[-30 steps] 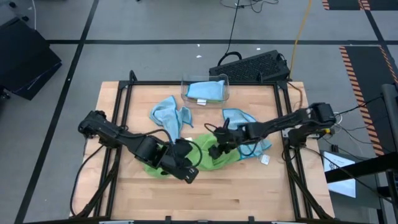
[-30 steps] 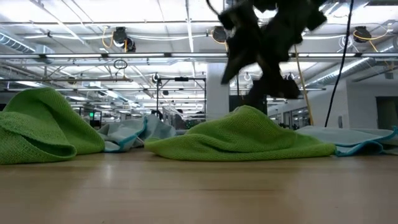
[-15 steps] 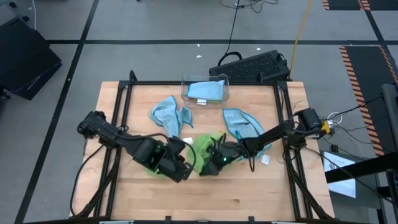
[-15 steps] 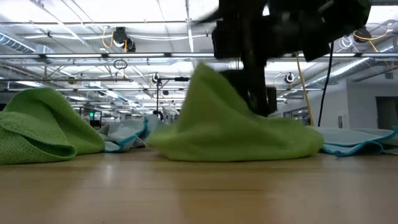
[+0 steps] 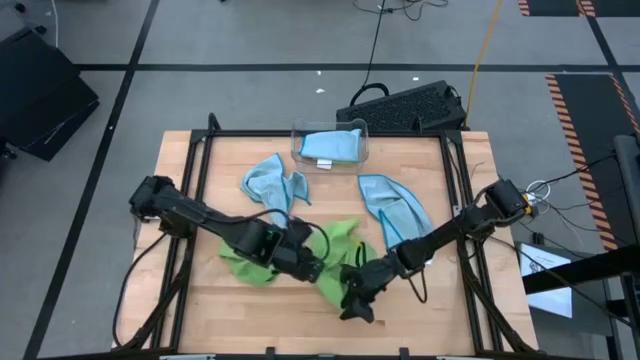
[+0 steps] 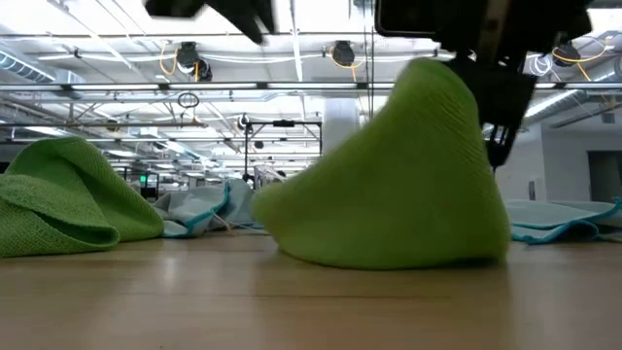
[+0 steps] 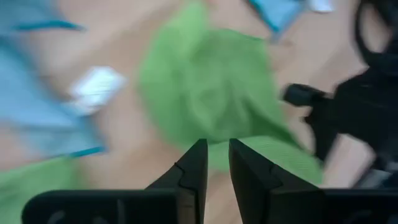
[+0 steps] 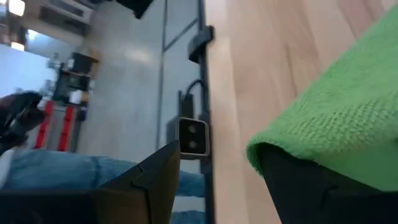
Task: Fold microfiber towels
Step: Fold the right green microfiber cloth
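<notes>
The wooden surface (image 5: 300,320) is carrying the cloths and both dark arms, which are reaching in toward its middle. On the robot's left side a crumpled lime green towel (image 5: 240,265) is lying partly under the left arm. Near the middle a second lime green towel (image 5: 335,255) is being drawn toward the near edge; in the low view it is rising in a tall hump (image 6: 398,185), one side lifted off the wood. A light blue towel (image 5: 390,205) is lying spread flat on the right side of the surface, and another light blue towel (image 5: 272,182) is sitting bunched on the left side toward the far edge. A clear plastic bin (image 5: 330,145) is standing at the middle of the far edge, and a folded light blue towel (image 5: 330,146) is resting inside it.

The right hand (image 5: 355,300) is sitting low near the front edge, lifting a folded edge of the central green towel; its wrist view is showing the cloth's thick hem (image 8: 323,134) caught against one dark finger while the other finger is standing well to the side. The left hand (image 5: 305,265) is hovering over the same towel, its two fingers (image 7: 193,171) pressed almost together with only a thin gap and nothing between them.
</notes>
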You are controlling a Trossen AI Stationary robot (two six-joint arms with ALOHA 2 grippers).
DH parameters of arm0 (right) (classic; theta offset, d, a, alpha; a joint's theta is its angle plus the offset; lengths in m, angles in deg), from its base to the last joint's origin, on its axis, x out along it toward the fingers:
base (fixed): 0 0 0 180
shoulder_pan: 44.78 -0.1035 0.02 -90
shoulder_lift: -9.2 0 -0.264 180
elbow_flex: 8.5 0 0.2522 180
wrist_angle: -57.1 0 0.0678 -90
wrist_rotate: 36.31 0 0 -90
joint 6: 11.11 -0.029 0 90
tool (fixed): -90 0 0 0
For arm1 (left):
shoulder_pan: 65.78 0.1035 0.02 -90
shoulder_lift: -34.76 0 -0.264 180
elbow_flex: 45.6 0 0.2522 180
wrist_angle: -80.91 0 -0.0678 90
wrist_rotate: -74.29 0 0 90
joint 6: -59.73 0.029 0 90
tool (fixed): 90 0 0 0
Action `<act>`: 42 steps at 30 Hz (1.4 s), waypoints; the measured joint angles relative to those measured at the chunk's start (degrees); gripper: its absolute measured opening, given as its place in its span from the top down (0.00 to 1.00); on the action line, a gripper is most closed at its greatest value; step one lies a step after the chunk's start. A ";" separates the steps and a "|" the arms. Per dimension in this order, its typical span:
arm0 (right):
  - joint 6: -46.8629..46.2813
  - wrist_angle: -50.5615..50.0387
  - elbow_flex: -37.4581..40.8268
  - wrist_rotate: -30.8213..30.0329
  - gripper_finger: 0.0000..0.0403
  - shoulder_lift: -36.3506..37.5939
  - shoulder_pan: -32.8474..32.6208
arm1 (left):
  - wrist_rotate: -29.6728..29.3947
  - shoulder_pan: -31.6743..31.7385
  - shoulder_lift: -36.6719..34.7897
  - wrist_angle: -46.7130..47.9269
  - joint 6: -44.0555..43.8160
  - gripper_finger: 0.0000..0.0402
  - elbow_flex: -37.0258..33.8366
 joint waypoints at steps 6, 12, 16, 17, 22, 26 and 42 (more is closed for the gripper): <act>2.73 -5.96 0.04 -3.37 0.48 -0.01 -1.95 | 2.91 2.04 0.46 -34.78 -0.23 0.83 -16.62; 0.40 -8.01 0.04 -3.36 0.48 1.87 -2.22 | 5.71 2.00 4.39 -47.06 -4.16 0.83 -27.99; -0.78 -13.45 0.02 -5.50 0.48 5.80 -2.22 | 9.94 0.85 6.54 -42.21 -4.57 0.83 -31.60; -0.83 -15.45 -0.01 -6.64 0.48 6.93 -2.24 | 10.89 0.33 6.35 -40.92 -4.46 0.83 -31.55; -1.85 -28.62 0.01 -13.24 0.48 12.06 -1.88 | 13.06 -3.30 3.49 -31.58 -2.43 0.83 -32.04; -3.70 -34.04 0.03 -15.67 0.48 13.83 -0.45 | 12.50 -6.14 -0.93 -29.33 -2.85 0.83 -32.15; -4.06 -32.26 0.02 -9.30 0.48 14.01 6.99 | 2.03 -13.06 3.17 -44.55 7.01 0.52 -23.07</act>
